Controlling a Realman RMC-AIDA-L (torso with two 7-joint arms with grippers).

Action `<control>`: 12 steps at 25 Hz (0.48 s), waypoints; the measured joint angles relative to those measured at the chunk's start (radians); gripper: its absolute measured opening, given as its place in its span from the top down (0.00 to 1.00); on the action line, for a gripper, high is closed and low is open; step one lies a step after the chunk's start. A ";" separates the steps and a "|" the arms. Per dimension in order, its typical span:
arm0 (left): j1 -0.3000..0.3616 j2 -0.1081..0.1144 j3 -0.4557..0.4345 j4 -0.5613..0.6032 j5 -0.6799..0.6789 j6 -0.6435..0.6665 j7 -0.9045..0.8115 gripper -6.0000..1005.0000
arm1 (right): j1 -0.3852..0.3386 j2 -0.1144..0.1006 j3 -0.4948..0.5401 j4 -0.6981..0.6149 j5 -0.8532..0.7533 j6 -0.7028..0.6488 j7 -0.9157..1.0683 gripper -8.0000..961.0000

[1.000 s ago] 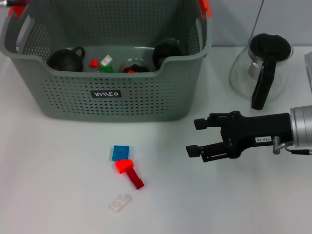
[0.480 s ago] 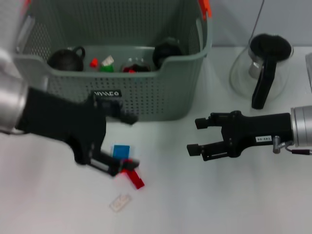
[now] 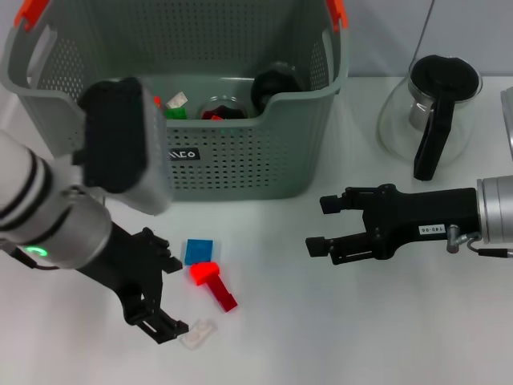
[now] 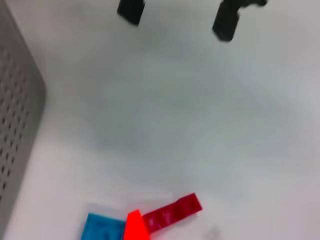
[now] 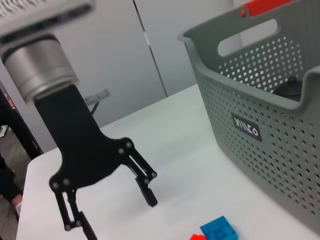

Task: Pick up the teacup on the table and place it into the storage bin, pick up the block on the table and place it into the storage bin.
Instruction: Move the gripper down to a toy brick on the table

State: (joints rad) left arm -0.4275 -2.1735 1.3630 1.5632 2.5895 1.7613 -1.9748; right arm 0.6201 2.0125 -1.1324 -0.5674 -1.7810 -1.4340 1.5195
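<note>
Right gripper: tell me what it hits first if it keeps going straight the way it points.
Probably the red block, perhaps the blue block; the open right gripper points across bare table toward them. Height is unclear.

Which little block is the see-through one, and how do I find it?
Start at the big grey basket and look down at the white table in front of it. Three small blocks lie there: blue, red, and the clear block nearest you, beside the left claw. It alone has no colour.

You get bright, even overhead light on the white surface (image 3: 321, 337), with only soft shadows. The left wrist view is blurred throughout. In the right wrist view, the left end effector (image 5: 117, 212) looks sharp, its upper arm at 11 o'clock smeared.
</note>
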 joint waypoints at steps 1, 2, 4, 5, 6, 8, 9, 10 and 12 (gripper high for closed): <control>-0.002 0.000 0.023 0.001 0.015 -0.007 -0.027 0.14 | 0.000 0.000 0.000 0.000 0.000 0.000 0.000 0.04; -0.002 0.000 0.045 0.002 0.021 -0.015 -0.052 0.14 | 0.000 0.000 0.000 0.000 0.000 0.002 0.000 0.04; -0.005 -0.002 0.094 0.000 0.036 -0.032 -0.107 0.15 | 0.000 -0.001 0.000 0.000 0.000 0.006 0.000 0.04; -0.007 -0.002 0.114 -0.003 0.044 -0.034 -0.125 0.15 | 0.000 -0.001 0.000 -0.001 0.000 0.008 0.000 0.04; -0.011 -0.002 0.142 -0.008 0.056 -0.037 -0.150 0.15 | 0.000 -0.002 0.000 -0.001 0.000 0.009 0.000 0.04; -0.019 -0.003 0.191 -0.016 0.075 -0.039 -0.193 0.15 | 0.000 -0.003 0.000 -0.001 0.000 0.009 -0.002 0.04; -0.021 -0.003 0.213 -0.019 0.084 -0.040 -0.213 0.15 | 0.000 -0.003 0.000 -0.002 0.000 0.009 -0.003 0.04; -0.024 -0.004 0.234 -0.021 0.093 -0.044 -0.238 0.15 | 0.000 -0.003 0.000 -0.002 0.000 0.009 -0.004 0.04; -0.034 -0.004 0.282 -0.030 0.109 -0.064 -0.314 0.16 | 0.001 -0.004 0.000 -0.003 0.000 0.010 -0.007 0.04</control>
State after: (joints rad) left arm -0.4620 -2.1778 1.6450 1.5336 2.6983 1.6972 -2.2887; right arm 0.6210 2.0086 -1.1320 -0.5702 -1.7810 -1.4239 1.5129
